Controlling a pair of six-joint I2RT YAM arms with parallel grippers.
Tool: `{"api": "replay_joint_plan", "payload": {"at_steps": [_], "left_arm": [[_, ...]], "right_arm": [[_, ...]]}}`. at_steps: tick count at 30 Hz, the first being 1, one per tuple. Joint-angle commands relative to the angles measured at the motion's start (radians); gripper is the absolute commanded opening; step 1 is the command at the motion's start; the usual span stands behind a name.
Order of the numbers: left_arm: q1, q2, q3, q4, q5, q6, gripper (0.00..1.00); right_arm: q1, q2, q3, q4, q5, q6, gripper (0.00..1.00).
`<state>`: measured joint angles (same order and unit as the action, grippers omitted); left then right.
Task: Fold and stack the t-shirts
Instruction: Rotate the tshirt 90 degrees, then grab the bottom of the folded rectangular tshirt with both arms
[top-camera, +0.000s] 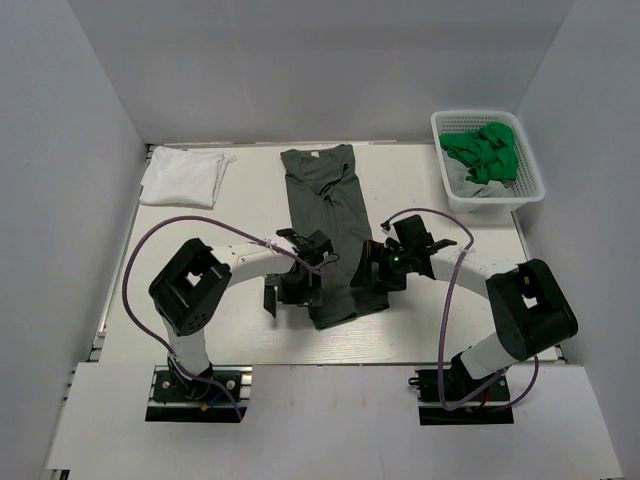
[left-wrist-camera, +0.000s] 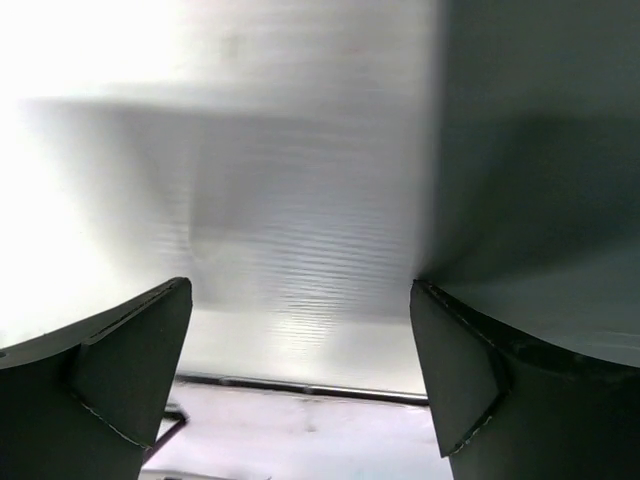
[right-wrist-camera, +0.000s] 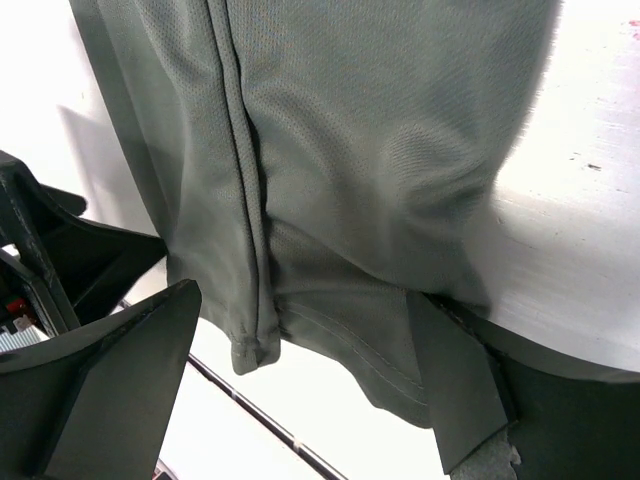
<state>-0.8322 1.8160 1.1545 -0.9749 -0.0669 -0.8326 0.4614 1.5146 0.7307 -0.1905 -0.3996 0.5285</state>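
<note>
The olive tee (top-camera: 325, 215) lies in the middle of the table (top-camera: 440, 200), folded lengthwise into a long strip. Its collar (top-camera: 318, 155) is at the far end and its hem (right-wrist-camera: 330, 340) at the near end, between our two grippers. The white tee (top-camera: 183, 175) sits folded at the far left corner, well apart.

Our left gripper (top-camera: 288, 292) stands wide open just beside the strip's left edge, holding nothing. Our right gripper (top-camera: 372, 272) is equally wide and low over the hem, with the cloth under the gap between its fingers but not pinched.

We judge the tee light, soft and limp, a fine knit that will sag and slide unless both near corners rise together. The stitched hem looks the firmest place to grip. We would take one corner each, pinch through all the layers, then carry the hem toward the collar.
</note>
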Motion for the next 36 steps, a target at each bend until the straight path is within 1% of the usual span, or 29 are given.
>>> {"api": "replay_joint_plan", "payload": {"at_steps": [1,7,11,12,13,14,15,16,20,22,23,24,25,26,28,31,32,34,36], "left_arm": [[0.002,-0.041,-0.021,-0.062,-0.065,0.003,1.0],[0.002,-0.076,-0.056,-0.071,-0.056,0.012,1.0],[0.002,-0.127,-0.02,-0.093,-0.065,0.021,1.0],[0.002,-0.142,-0.01,-0.068,-0.051,0.03,1.0],[-0.013,-0.158,-0.01,-0.049,-0.03,0.039,1.0],[-0.013,-0.188,0.002,-0.021,-0.008,0.082,1.0],[-0.022,-0.201,0.002,0.037,0.019,0.098,1.0],[-0.022,-0.213,0.002,0.073,0.094,0.116,1.0],[-0.022,-0.222,-0.026,0.168,0.211,0.168,1.0],[-0.022,-0.212,-0.026,0.179,0.237,0.168,1.0],[-0.022,-0.196,-0.026,0.179,0.237,0.177,1.0],[-0.022,-0.187,-0.026,0.188,0.237,0.178,1.0],[-0.022,-0.178,-0.026,0.188,0.237,0.178,1.0],[-0.022,-0.16,-0.026,0.188,0.248,0.178,1.0],[-0.031,-0.146,-0.036,0.209,0.259,0.178,1.0],[-0.031,-0.12,-0.061,0.267,0.292,0.178,0.94],[-0.031,-0.11,-0.061,0.268,0.303,0.187,0.9],[-0.031,-0.075,-0.05,0.268,0.303,0.187,0.85],[-0.031,-0.06,-0.05,0.255,0.303,0.187,0.75]], "right_arm": [[0.006,0.009,-0.017,-0.09,0.061,-0.005,0.9],[0.01,0.001,-0.008,-0.102,0.065,-0.018,0.9],[0.017,-0.013,-0.004,-0.107,0.053,-0.035,0.9],[0.016,-0.027,-0.005,-0.107,0.048,-0.039,0.9],[0.025,-0.043,0.01,-0.109,0.045,-0.048,0.9],[0.028,-0.053,0.016,-0.115,0.036,-0.051,0.9],[0.031,-0.086,0.024,-0.118,0.03,-0.053,0.9],[0.036,-0.099,0.057,-0.128,0.022,-0.065,0.9],[0.043,-0.191,0.107,-0.168,0.033,-0.059,0.9],[0.037,-0.238,0.124,-0.202,0.099,-0.03,0.9],[0.03,-0.246,0.131,-0.28,0.125,-0.006,0.9],[0.031,-0.249,0.142,-0.309,0.195,0.002,0.9],[0.029,-0.249,0.142,-0.332,0.211,0.031,0.9],[0.028,-0.248,0.136,-0.392,0.225,0.044,0.9],[0.023,-0.248,0.125,-0.427,0.257,0.063,0.9],[0.022,-0.232,0.069,-0.428,0.248,0.077,0.9],[0.022,-0.229,0.064,-0.423,0.248,0.083,0.9],[0.023,-0.202,0.058,-0.42,0.234,0.082,0.9],[0.023,-0.179,0.042,-0.4,0.223,0.076,0.9]]}}
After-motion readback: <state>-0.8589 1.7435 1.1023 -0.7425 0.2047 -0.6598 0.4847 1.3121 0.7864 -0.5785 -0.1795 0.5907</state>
